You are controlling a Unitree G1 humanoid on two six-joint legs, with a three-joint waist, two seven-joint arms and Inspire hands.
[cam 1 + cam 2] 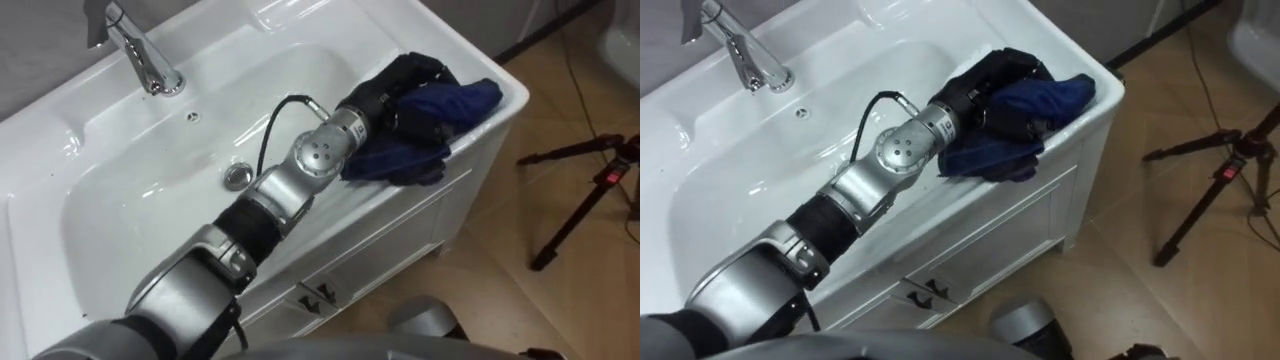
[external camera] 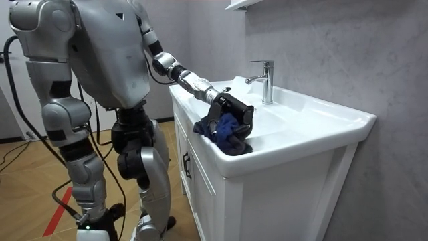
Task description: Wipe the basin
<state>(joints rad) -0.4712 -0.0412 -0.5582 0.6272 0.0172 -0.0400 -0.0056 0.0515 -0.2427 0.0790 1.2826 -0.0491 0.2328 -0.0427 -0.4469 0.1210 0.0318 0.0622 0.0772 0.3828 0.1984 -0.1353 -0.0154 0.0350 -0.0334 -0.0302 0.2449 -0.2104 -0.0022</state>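
Gripping cloth (image 1: 460, 100) in left hand (image 1: 410, 75), fingers curled round it, on basin's (image 1: 512, 92) front-right rim. Drain (image 1: 236, 176) sits well left of hand; next sweep likely goes that way.

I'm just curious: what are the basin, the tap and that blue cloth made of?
Basin: probably glazed ceramic, white with glossy highlights. Tap: polished, chrome-like metal, mirror-bright. Blue cloth, gripped by the left robot hand: soft fabric, matte and crumpled.
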